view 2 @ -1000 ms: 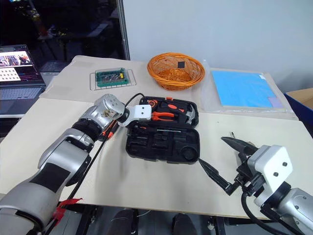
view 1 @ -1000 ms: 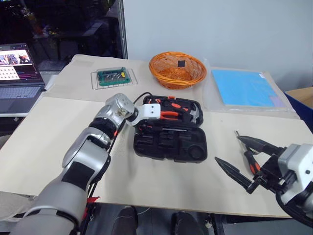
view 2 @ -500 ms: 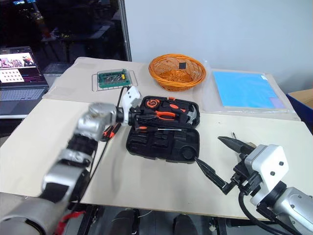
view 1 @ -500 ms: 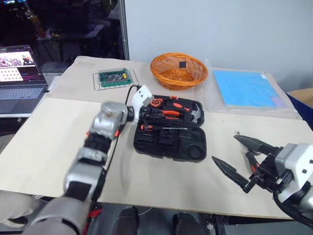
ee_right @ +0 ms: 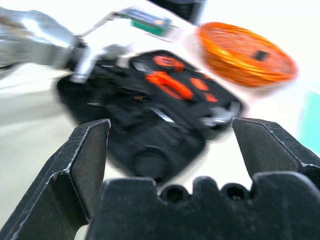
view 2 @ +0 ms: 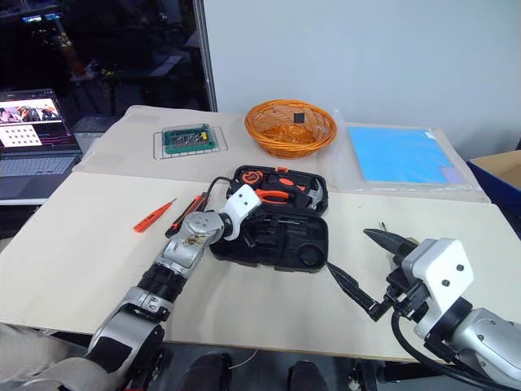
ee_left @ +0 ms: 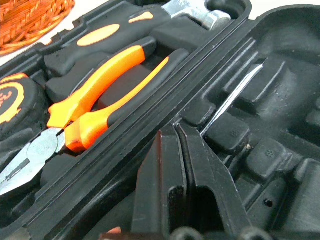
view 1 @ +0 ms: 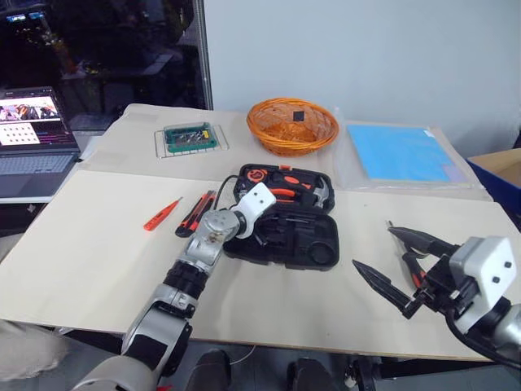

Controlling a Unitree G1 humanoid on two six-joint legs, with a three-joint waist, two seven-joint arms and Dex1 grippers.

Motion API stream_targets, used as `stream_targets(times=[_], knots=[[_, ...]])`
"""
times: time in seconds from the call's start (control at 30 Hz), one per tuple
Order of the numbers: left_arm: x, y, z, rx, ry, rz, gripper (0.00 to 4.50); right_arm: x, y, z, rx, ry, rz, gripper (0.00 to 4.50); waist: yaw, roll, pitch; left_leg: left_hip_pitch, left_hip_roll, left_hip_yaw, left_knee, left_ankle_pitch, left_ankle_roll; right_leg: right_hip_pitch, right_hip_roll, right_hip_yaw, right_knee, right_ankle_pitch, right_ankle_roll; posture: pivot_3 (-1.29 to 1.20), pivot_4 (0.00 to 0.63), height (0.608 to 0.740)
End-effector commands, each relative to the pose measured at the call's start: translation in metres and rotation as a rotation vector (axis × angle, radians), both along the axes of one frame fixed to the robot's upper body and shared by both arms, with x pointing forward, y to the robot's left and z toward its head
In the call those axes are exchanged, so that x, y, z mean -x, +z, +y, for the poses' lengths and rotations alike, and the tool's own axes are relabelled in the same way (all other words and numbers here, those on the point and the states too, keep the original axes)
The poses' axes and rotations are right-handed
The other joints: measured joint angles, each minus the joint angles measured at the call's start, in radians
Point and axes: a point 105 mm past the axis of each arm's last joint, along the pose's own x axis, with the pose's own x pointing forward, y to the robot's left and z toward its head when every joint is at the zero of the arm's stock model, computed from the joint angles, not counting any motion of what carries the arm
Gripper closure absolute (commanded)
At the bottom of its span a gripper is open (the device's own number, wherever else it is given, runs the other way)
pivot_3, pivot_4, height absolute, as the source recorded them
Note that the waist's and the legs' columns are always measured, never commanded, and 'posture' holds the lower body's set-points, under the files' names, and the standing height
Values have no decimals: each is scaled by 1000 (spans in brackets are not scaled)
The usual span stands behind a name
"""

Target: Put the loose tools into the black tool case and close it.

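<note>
The black moulded plastic tool case [view 1: 281, 216] lies open mid-table, pliers, tape measure and hammer seated in its far half, one thin metal shaft in the near half. A second ago the left gripper [ee_left: 182, 150] hung half open over the far half; it has since moved across to the near tray's left end and clenched its fingers tight, with nothing visibly between them (so the tool it was seating is probably let go). Uncovered by that move, a small all-orange screwdriver [view 1: 162, 214] and an orange-black utility knife [view 1: 195, 213] lie loose left of the case. The right gripper [view 1: 400, 265] hovers spread wide, empty, near right.
</note>
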Motion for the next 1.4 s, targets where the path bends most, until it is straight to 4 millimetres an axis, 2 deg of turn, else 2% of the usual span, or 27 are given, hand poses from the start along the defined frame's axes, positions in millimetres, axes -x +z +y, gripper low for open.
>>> stream_targets(times=[0.03,0.1,0.17,0.2,0.27,0.37,0.43,0.53,0.7,0.8,1.0,1.07,1.17,1.23,1.33,1.4], knots=[[16,43,1,285,-116,4,4433,-12,-5,-17,-17,-157,20,0,-1,0,1,-2,0,0,0,0,0,0,0,0,0,0,0,0,150,740],[35,64,4,364,-213,9,4433,-14,-9,-30,26,-251,46,0,-1,0,1,-6,0,0,0,0,0,-3,1,0,1,2,-3,0,150,740],[55,74,12,389,-314,74,3901,-19,-20,-45,134,-355,138,0,-5,1,2,-7,0,0,-2,2,3,-5,1,1,1,4,-8,0,150,740],[63,77,16,374,-355,84,3624,-21,-25,-47,138,-353,190,0,-6,1,2,-7,0,1,-3,3,5,-5,1,2,1,3,-8,0,150,740],[81,84,23,327,-426,106,3020,-28,-31,-52,96,-320,287,0,-9,1,2,-6,0,1,-4,5,8,-5,1,2,1,3,-9,0,150,740],[108,90,30,241,-530,159,1893,-38,-42,-80,77,-407,423,0,-13,1,3,-5,0,1,-4,5,8,-3,1,2,0,1,-9,0,150,740],[119,94,34,213,-568,196,1197,-41,-52,-87,84,-414,517,0,-10,1,5,-5,-1,0,-4,5,8,-3,1,2,0,1,-9,0,150,740],[132,96,28,182,-609,215,153,-43,-59,-97,75,-414,613,0,-6,1,5,-6,-1,0,-5,5,8,-3,1,2,-2,0,-8,0,150,740],[134,98,25,158,-602,193,153,-52,-73,-111,96,-441,719,0,-5,1,5,-7,-1,0,-5,4,10,-2,1,3,-8,0,-7,0,150,740],[134,99,24,164,-602,187,80,-59,-85,-119,144,-456,747,724,-10,0,5,-7,-1,0,-5,3,11,-3,2,3,-8,0,-7,0,150,740],[134,101,23,177,-585,171,80,-66,-99,-130,194,-440,766,2847,-11,1,6,-11,-2,0,-6,2,12,-5,2,4,-8,-1,-6,0,150,740],[134,101,26,179,-570,171,80,-67,-97,-130,195,-430,758,3486,-11,1,6,-11,-2,0,-6,2,12,-5,2,4,-9,0,-5,0,150,740],[136,98,32,186,-552,166,80,-72,-71,-118,185,-356,680,3518,-11,1,6,-11,-2,0,-6,2,12,-5,2,4,-9,1,-2,0,150,740],[135,99,39,220,-515,169,80,-73,-46,-102,200,-252,614,3518,-14,2,7,-11,-2,1,-6,2,12,-6,2,5,-8,1,-2,0,150,740],[142,101,58,261,-480,212,80,-72,-10,-68,266,-50,522,3519,-18,7,10,-11,-2,2,-6,2,12,-8,2,6,-8,1,-2,0,150,740],[147,98,72,253,-443,212,80,-77,0,-39,332,98,474,3519,-29,8,11,-11,0,2,-6,2,12,-9,4,6,-7,-2,4,0,150,740]])
